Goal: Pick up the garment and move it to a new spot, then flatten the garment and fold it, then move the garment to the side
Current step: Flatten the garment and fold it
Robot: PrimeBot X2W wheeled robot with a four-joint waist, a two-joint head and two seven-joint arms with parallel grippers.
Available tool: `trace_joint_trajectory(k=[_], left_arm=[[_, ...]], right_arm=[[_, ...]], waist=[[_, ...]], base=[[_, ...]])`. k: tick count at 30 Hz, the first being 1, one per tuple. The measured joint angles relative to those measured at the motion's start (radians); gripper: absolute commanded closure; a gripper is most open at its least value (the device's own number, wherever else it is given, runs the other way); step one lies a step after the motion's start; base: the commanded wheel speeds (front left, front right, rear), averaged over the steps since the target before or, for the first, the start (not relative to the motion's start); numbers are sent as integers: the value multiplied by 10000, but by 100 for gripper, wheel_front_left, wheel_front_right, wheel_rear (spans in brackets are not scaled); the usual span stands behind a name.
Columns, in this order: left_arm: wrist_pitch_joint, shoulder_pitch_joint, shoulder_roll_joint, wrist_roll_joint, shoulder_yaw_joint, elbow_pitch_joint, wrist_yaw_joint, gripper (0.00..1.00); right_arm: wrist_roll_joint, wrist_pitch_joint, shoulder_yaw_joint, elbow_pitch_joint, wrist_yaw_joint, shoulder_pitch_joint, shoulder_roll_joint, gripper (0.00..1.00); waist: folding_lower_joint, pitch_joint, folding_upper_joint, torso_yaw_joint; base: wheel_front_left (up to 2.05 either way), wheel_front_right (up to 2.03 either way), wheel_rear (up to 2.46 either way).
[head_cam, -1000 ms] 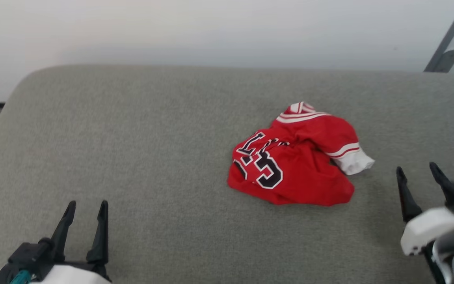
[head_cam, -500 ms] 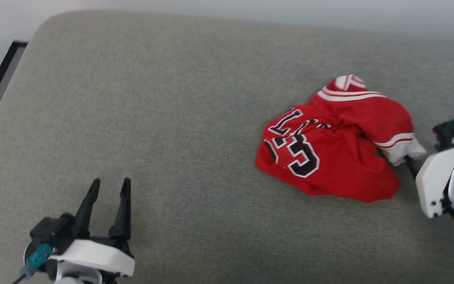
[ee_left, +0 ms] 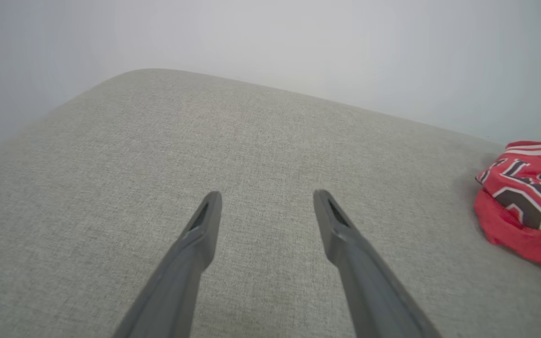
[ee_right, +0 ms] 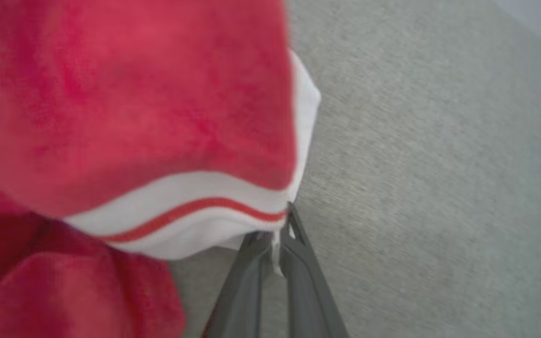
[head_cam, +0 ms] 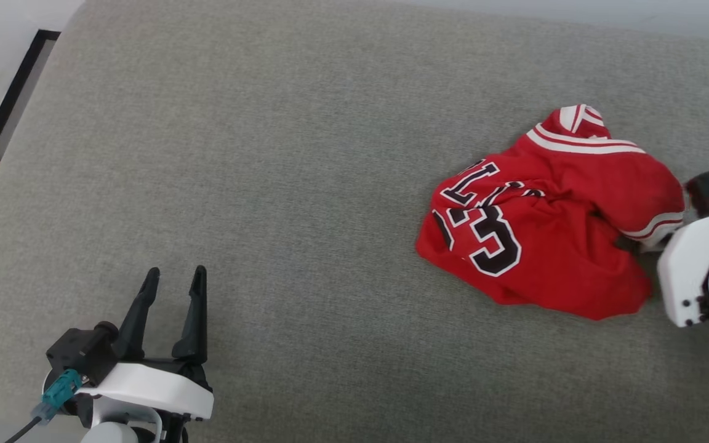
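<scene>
Right hand (ee_right: 282,225) clamped on white sleeve hem of garment (head_cam: 545,246), crumpled, unlifted on grey cushion (head_cam: 268,154). Left hand (head_cam: 176,271) apart, idle. Flattening, folding ahead.

Head view looks steeply down on the grey woven cushion (head_cam: 268,154); left wrist view skims low across it. Both catch the crumpled red jersey (head_cam: 551,258) at three o'clock, right wrist view close-up.

Garment (ee_left: 517,227) cut by edge; lettering (head_cam: 484,194) partly hidden.
</scene>
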State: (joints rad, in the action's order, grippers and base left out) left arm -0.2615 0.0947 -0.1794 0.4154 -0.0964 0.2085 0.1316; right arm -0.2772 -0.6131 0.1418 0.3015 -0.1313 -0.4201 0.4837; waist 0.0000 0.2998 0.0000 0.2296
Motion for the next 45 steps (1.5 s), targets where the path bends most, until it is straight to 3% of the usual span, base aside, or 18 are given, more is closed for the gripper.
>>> trace_joint_trajectory(k=[8, 16, 20, 26, 31, 35, 36, 37, 38, 45], left_arm=[[0, 3, -82, -2, 12, -36, 0, 0], [0, 15, -230, 0, -230, -73, 0, 0], [0, 124, -274, 8, -393, -63, 0, 0], [0, 193, -401, 73, -485, -29, 0, 0], [0, 199, -476, 75, -516, 4, 0, 0], [0, 199, -535, 77, -514, -12, 0, 0], [0, 200, -552, 79, -533, -13, 0, 0], [0, 200, -558, 81, -546, -10, 0, 0], [0, 200, -560, 86, -550, -10, 0, 0], [0, 201, -546, 132, -550, 63, 0, 0]], right_arm=[[345, 474, -2127, -430, 2, 585, -82, 100], [897, 222, -4332, -786, 2, 1560, 4, 100], [1578, 322, -5283, -431, 2, 1708, -19, 100], [3498, 779, -6663, 79, 2, 1614, -293, 100], [4660, 1243, -7453, 334, 2, 1412, -817, 100], [4717, 1580, -7413, 430, 2, 1210, -1283, 100], [4698, 1662, -7453, 431, 2, 1199, -1331, 68], [4729, 1827, -7473, 374, 2, 1185, -1363, 47], [4757, 1987, -7497, 272, 2, 1160, -1381, 0], [4780, 2240, -7049, -1421, 2, 1137, -1294, 0]], waist=[[0, -147, 1, -459], [0, -192, 0, -936], [0, -165, 0, -945], [0, -128, 0, -889], [0, -151, 0, -864], [0, -159, 0, -977], [-1, -159, 0, -1012], [0, -161, 0, -1047], [0, -163, 0, -1079], [0, -226, 0, -1181]], base=[[0, 0, 0], [0, 0, 0], [0, 0, 0], [0, 0, 0], [0, 0, 0], [0, 0, 0], [0, 0, 0], [0, 0, 0], [0, 0, 0], [0, 0, 0]])
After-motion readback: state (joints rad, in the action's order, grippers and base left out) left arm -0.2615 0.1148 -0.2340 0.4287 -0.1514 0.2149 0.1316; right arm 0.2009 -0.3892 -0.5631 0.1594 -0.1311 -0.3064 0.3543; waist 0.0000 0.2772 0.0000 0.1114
